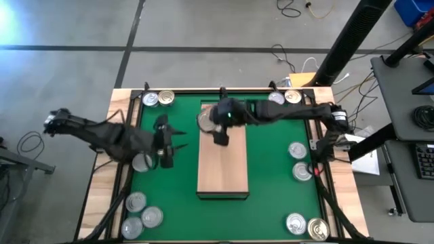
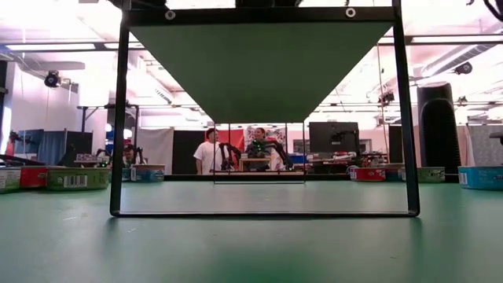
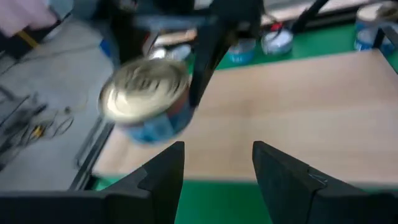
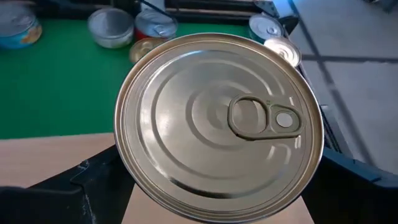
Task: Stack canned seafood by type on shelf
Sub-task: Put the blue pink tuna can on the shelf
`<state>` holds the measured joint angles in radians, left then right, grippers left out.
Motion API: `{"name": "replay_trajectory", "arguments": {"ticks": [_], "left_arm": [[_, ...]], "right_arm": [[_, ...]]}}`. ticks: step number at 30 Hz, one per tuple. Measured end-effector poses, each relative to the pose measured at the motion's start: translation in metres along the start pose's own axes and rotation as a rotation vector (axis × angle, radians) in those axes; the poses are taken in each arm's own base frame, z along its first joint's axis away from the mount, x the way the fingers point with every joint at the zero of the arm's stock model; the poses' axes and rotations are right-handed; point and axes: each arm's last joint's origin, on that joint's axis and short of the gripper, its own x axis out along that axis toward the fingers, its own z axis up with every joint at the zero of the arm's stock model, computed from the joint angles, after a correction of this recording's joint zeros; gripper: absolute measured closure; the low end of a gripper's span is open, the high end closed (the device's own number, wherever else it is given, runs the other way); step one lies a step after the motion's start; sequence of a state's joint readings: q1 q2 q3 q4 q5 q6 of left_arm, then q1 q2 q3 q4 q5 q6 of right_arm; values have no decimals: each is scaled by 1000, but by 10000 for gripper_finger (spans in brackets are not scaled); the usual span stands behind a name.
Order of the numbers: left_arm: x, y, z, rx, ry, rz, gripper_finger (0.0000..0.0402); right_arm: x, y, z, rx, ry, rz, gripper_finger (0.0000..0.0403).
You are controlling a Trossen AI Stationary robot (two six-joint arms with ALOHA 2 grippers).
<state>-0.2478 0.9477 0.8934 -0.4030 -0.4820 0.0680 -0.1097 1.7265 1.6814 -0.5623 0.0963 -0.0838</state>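
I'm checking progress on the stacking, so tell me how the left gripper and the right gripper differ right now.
The right gripper is shut on a can over the far end of the shelf; the left gripper is open and holds nothing. The right gripper is over the board, while the left gripper hovers over the green mat beside it. Both point toward the shelf.
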Motion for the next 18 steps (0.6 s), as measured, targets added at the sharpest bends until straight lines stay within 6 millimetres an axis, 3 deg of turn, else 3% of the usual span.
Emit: {"name": "replay_trajectory", "arguments": {"ticks": [8, 18], "left_arm": [[35, 63, -9, -144, -128, -113, 225], [83, 83, -14, -106, 4, -99, 225]], "right_arm": [[19, -36, -9, 64, 27, -19, 39], [38, -56, -21, 75, 78, -51, 39]]}}
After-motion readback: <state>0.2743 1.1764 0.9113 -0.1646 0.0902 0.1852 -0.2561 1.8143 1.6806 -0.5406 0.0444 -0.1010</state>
